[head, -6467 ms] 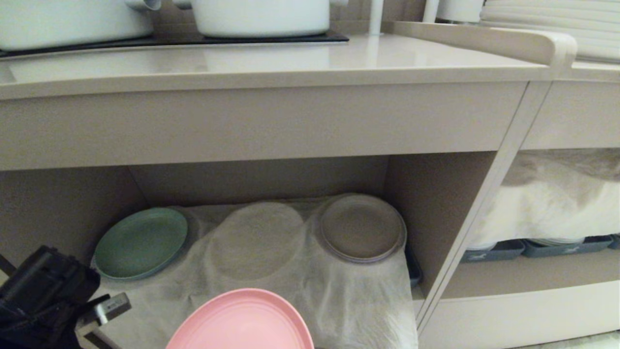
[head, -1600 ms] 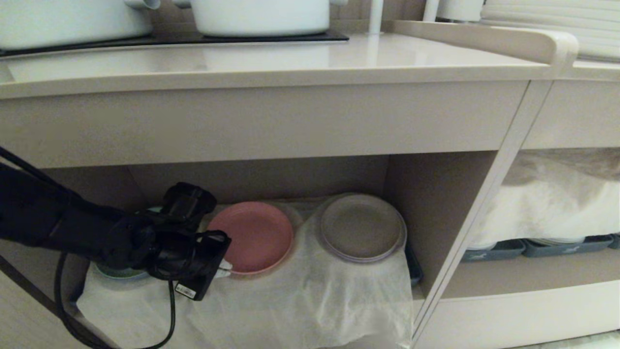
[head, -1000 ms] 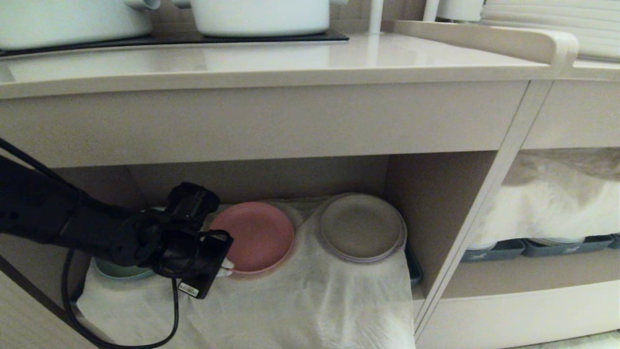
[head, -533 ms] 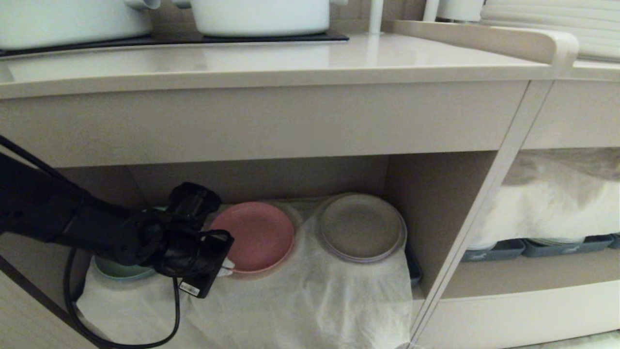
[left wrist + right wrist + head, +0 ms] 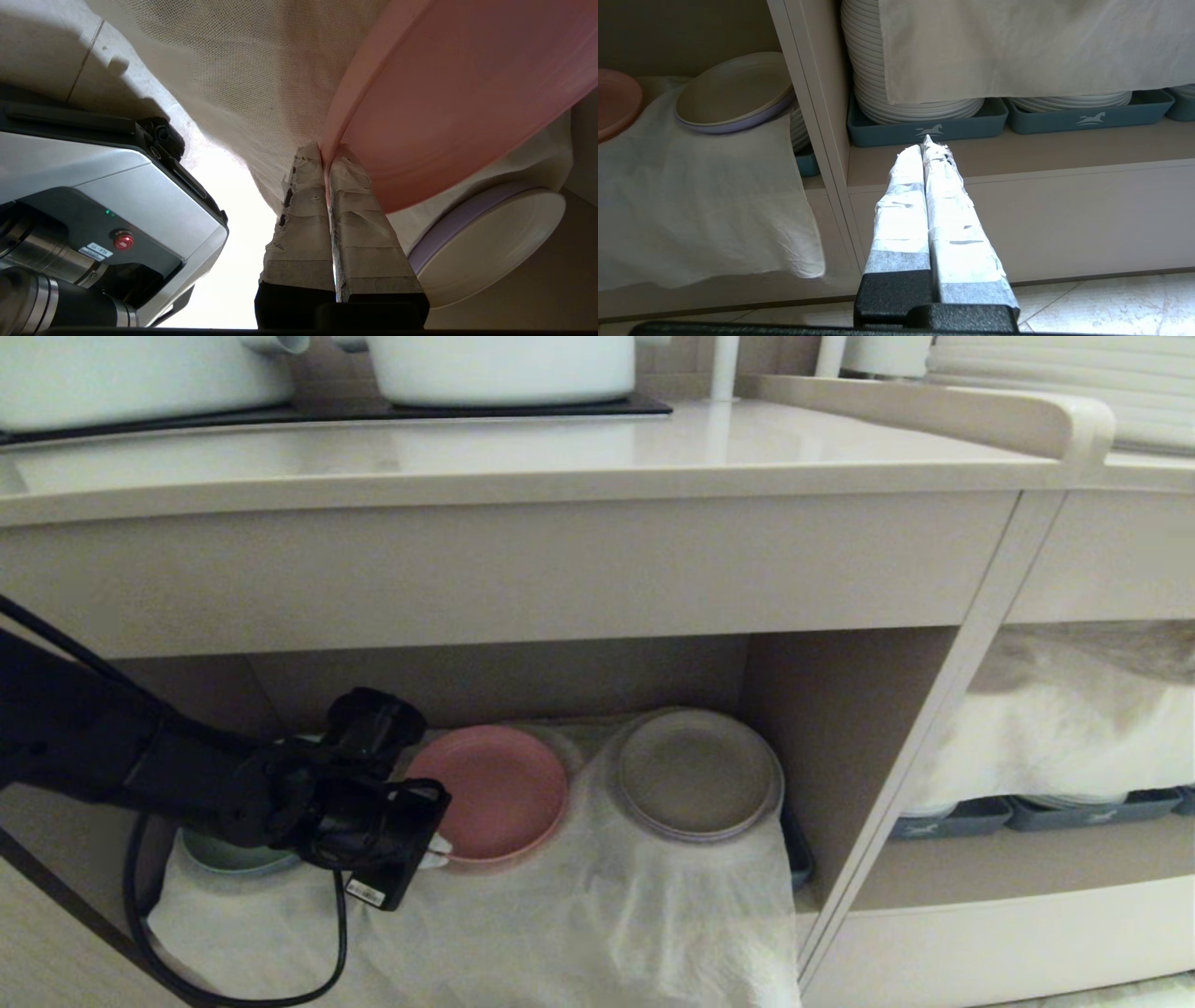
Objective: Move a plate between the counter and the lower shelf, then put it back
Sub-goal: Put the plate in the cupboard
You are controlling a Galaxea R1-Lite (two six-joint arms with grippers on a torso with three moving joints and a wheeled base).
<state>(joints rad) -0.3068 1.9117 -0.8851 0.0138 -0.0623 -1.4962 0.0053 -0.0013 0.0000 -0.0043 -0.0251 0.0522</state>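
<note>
- Nearest, the left hand (image 5: 431, 849) reaches into the lower shelf (image 5: 840, 709), its taped fingers (image 5: 303, 205) pinched narrow on the near rim of the plate (image 5: 487, 791).
- The arm's black bulk and cable hide most of a green plate (image 5: 229, 857) on the left.
- The right hand (image 5: 926, 140) hangs outside the neighbouring compartment, pressed shut on nothing.
- Wrinkled white cloth (image 5: 579, 924) drapes the shelf floor and spills over its front edge.
- The pink, matte, low-rimmed plate lies on that cloth, with a brown-grey plate (image 5: 698, 773) just beside it.
- Stacked white plates sit in dark trays (image 5: 924, 123) next door.
- Above, the bench (image 5: 523, 448) carries white pots (image 5: 504, 369).
</note>
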